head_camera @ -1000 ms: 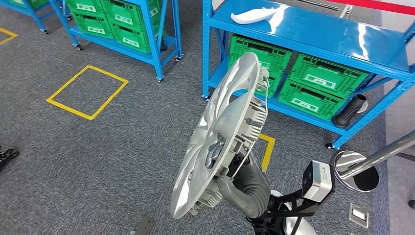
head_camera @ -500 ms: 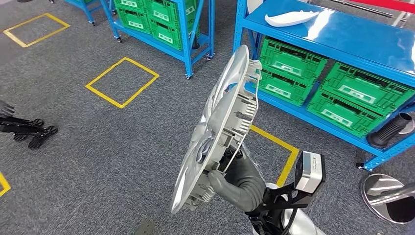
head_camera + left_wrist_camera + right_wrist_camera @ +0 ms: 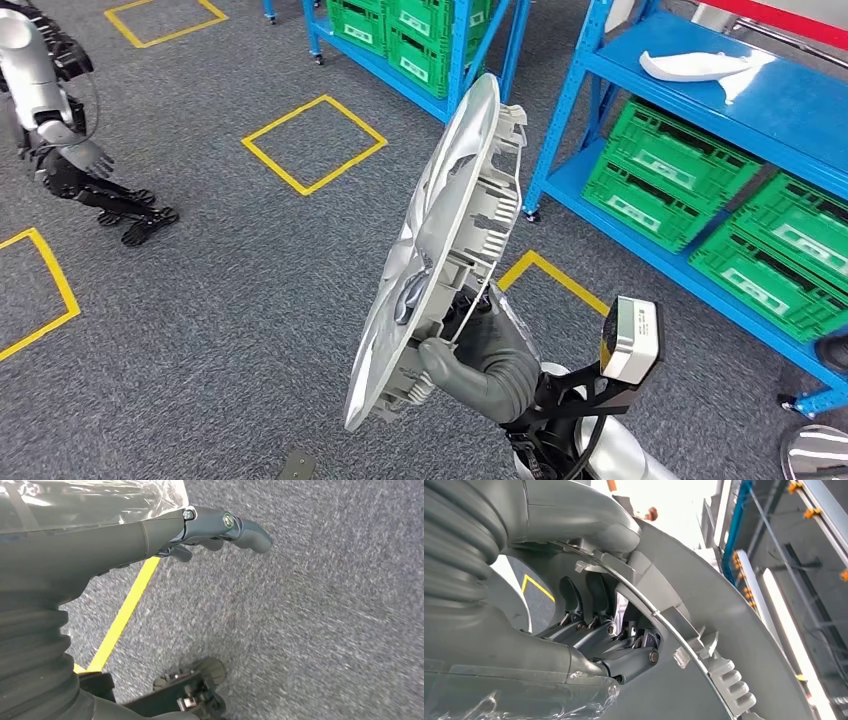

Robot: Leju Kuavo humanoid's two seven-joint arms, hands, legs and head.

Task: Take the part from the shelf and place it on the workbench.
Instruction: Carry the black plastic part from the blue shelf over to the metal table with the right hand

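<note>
Pickup looks done since the right hand (image 3: 470,365) has its fingers hooked through an opening in the silver plastic wheel cover (image 3: 440,250), ribbed on its back, mid-frame, left hand (image 3: 220,530) dangles loose and empty, workbench drop-off is what's left.

The wheel cover (image 3: 440,250) hides most of the right hand (image 3: 470,350); the far-right shelf (image 3: 760,100) is cut off.
</note>
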